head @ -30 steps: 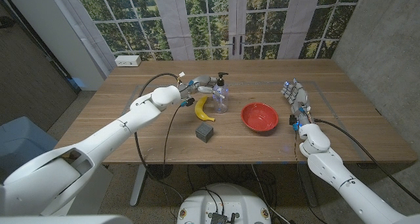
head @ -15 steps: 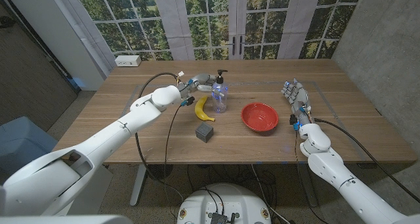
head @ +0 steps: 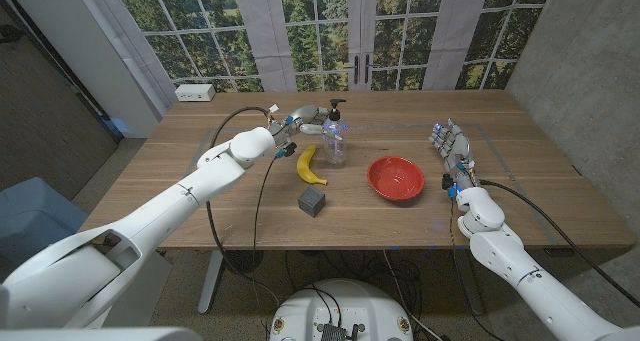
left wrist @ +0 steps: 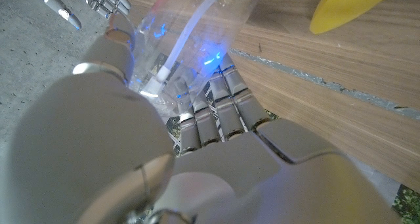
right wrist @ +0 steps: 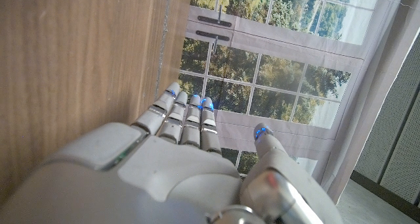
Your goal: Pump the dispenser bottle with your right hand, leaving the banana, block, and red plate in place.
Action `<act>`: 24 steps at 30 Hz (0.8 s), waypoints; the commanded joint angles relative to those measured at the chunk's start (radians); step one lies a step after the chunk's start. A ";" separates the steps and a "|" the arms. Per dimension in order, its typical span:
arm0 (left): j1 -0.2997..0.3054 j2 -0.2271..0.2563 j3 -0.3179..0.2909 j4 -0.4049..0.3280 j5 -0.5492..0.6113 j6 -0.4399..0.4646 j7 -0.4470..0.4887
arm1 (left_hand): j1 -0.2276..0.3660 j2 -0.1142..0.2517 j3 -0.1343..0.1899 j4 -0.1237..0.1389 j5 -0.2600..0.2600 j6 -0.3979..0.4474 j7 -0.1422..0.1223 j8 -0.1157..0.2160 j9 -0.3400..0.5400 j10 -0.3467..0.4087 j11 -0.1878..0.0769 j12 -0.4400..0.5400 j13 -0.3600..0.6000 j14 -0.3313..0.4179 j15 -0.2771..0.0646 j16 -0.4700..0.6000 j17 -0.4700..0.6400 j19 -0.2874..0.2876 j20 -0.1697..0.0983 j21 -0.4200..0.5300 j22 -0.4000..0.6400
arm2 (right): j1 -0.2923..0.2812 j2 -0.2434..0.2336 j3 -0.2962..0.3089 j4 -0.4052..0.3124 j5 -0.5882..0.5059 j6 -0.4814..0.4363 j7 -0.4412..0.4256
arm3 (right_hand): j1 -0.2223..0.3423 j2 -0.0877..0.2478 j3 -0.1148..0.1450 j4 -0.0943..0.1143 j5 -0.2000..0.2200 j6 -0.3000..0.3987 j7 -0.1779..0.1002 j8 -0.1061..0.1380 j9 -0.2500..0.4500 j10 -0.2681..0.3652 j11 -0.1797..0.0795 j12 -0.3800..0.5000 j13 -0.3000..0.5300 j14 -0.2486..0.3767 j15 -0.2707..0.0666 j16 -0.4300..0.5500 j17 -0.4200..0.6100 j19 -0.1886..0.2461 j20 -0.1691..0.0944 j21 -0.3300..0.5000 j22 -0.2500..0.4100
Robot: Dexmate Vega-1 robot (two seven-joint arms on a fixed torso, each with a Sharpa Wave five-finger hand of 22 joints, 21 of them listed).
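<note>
The clear dispenser bottle point(head: 337, 139) with a black pump stands out near the table's middle back, and my left hand point(head: 303, 121) grips it from its left side. In the left wrist view my fingers point(left wrist: 216, 109) wrap the bottle point(left wrist: 197, 33), whose inner tube shows through. The yellow banana point(head: 309, 165) point(left wrist: 348, 7) lies just in front of the bottle. In front of the banana sits the grey block point(head: 313, 200), and the red plate point(head: 396, 177) lies to the right. My right hand point(head: 452, 151) point(right wrist: 190, 152) stands just right of the plate, fingers straight and apart, holding nothing.
A small white box point(head: 194, 93) sits at the table's back left corner. The table's right edge point(head: 560, 161) runs well away from my right hand. Bare wood lies between the plate and my right hand.
My left hand has raised the bottle a little and drawn it slightly toward the back. The right hand, banana, block and plate have not moved.
</note>
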State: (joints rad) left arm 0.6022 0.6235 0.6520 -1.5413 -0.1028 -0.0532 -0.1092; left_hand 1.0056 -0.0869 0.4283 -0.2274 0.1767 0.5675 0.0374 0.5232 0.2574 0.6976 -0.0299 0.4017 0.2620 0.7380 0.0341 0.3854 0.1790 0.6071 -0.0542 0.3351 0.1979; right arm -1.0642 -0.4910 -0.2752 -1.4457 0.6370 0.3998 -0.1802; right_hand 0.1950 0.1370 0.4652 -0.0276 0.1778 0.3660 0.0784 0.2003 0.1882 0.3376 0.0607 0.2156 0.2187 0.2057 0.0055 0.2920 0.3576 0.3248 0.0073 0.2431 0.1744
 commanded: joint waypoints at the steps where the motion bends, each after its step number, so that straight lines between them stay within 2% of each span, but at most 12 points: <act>1: 0.002 0.015 -0.005 -0.040 0.009 0.026 0.000 | 0.246 0.252 0.045 0.050 0.006 0.199 -0.049 0.009 0.003 0.269 -0.124 0.007 0.073 0.296 -0.276 0.006 0.097 0.009 -0.035 0.011 0.004 | 0.005 0.001 -0.002 0.006 0.002 0.002 0.007 | -0.003 0.025 -0.001 0.000 0.005 0.009 -0.001 0.003 0.005 0.010 -0.001 0.002 0.001 0.005 -0.001 -0.001 -0.001 0.005 -0.002 -0.004 0.002; 24: 0.022 0.058 -0.013 -0.131 -0.019 0.062 -0.053 | 0.254 0.247 0.034 0.050 0.009 0.203 -0.048 0.008 0.001 0.272 -0.125 0.007 0.093 0.304 -0.276 0.000 0.091 0.011 -0.041 0.022 0.004 | 0.005 0.004 -0.004 0.010 -0.006 0.018 0.009 | -0.003 0.026 -0.001 -0.003 0.006 0.009 -0.001 0.002 0.005 0.012 -0.002 0.002 0.001 0.005 -0.001 -0.002 -0.001 0.007 -0.003 -0.009 0.002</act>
State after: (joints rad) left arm 0.6122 0.6647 0.6434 -1.6310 -0.1116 -0.0014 -0.1467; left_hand 1.0098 -0.0911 0.4240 -0.2231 0.1817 0.5781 0.0443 0.5260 0.2562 0.7119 -0.0156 0.4014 0.2621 0.7556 0.0379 0.3813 0.1887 0.6134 -0.0535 0.3505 0.1984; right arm -1.0615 -0.4891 -0.2770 -1.4435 0.6313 0.4078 -0.1811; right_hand 0.1950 0.1370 0.4652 -0.0275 0.1778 0.3660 0.0785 0.2003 0.1882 0.3378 0.0609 0.2156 0.2188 0.2057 0.0055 0.2923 0.3576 0.3248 0.0073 0.2361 0.1744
